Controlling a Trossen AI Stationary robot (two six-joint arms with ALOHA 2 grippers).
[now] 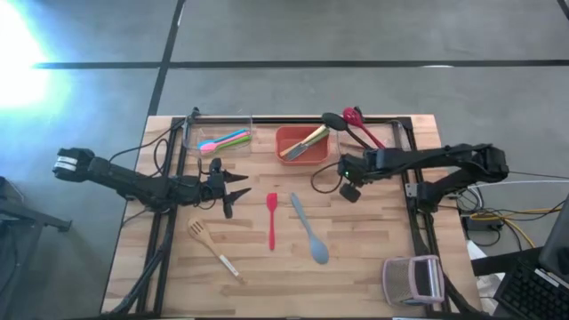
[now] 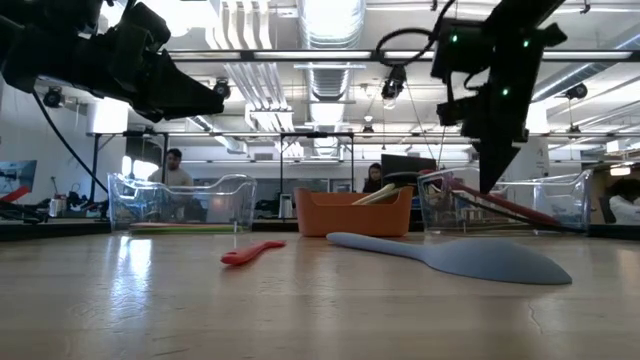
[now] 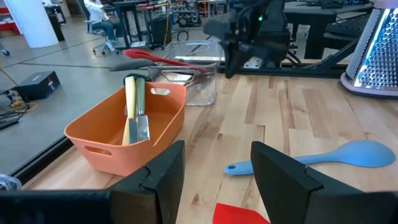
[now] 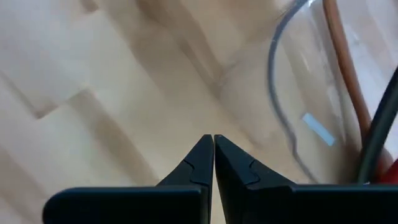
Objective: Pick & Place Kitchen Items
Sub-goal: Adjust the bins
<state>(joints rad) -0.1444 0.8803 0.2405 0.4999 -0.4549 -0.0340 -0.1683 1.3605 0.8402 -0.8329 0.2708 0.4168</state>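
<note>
A red spatula [image 1: 272,220], a grey-blue spoon [image 1: 308,229] and a pale wooden slotted spatula [image 1: 212,249] lie flat on the wooden table. My left gripper [image 1: 238,191] is open and empty, above the table left of the red spatula; its wrist view [image 3: 214,180] looks over the red spatula [image 3: 239,214] and the spoon [image 3: 339,155]. My right gripper [image 1: 342,171] is shut and empty, pointing down beside the right clear bin [image 4: 292,93], above bare table [image 2: 490,188].
An orange bin [image 1: 286,135] at the back holds wooden and green utensils. The left clear bin [image 1: 200,133] holds pink, green and blue spoons. The right clear bin [image 1: 342,135] holds red and black ladles. A metal grater [image 1: 413,280] lies at the near right corner.
</note>
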